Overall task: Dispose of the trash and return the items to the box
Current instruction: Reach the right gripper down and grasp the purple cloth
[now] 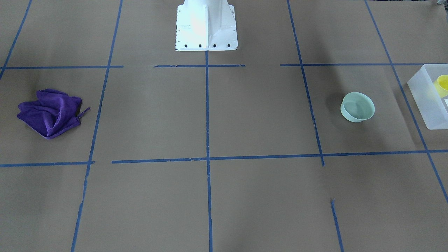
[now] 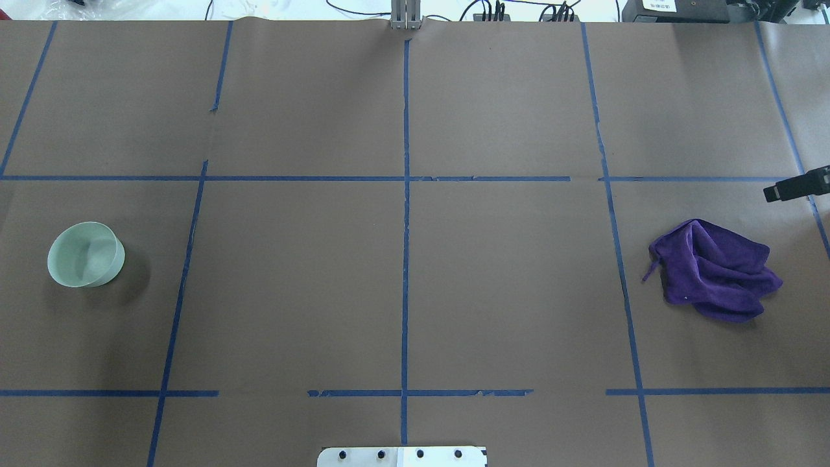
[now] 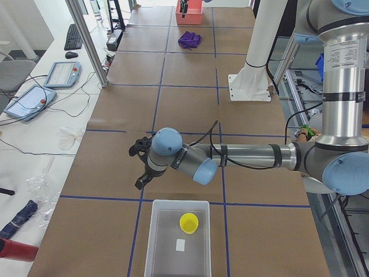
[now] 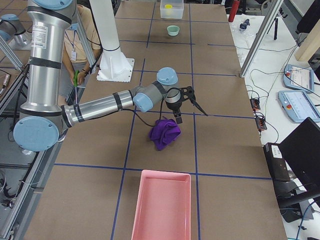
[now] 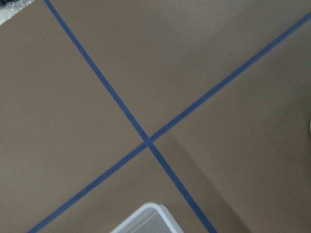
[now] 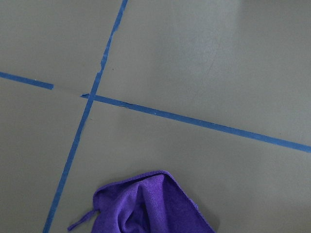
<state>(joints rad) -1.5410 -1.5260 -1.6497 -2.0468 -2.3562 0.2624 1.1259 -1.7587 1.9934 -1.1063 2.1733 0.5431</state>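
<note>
The yellow cup (image 1: pixel 442 85) stands inside the frosted-white box (image 1: pixel 425 101) at the table's end on my left; both also show in the exterior left view, the cup (image 3: pixel 188 223) in the box (image 3: pixel 164 242). My left gripper (image 3: pixel 137 169) hovers above the table just beyond the box. It shows only in that side view, open and empty. My right gripper (image 4: pixel 192 116) hovers beside the purple cloth (image 4: pixel 165 132), fingers spread and empty. One finger (image 2: pixel 788 189) pokes in at the overhead view's right edge.
A pale green bowl (image 2: pixel 85 254) sits on the table on my left side. The purple cloth (image 2: pixel 713 269) lies crumpled on my right side. A pink tray (image 4: pixel 161 205) stands at the table's right end. The white foot of a post is midway along the table's edge.
</note>
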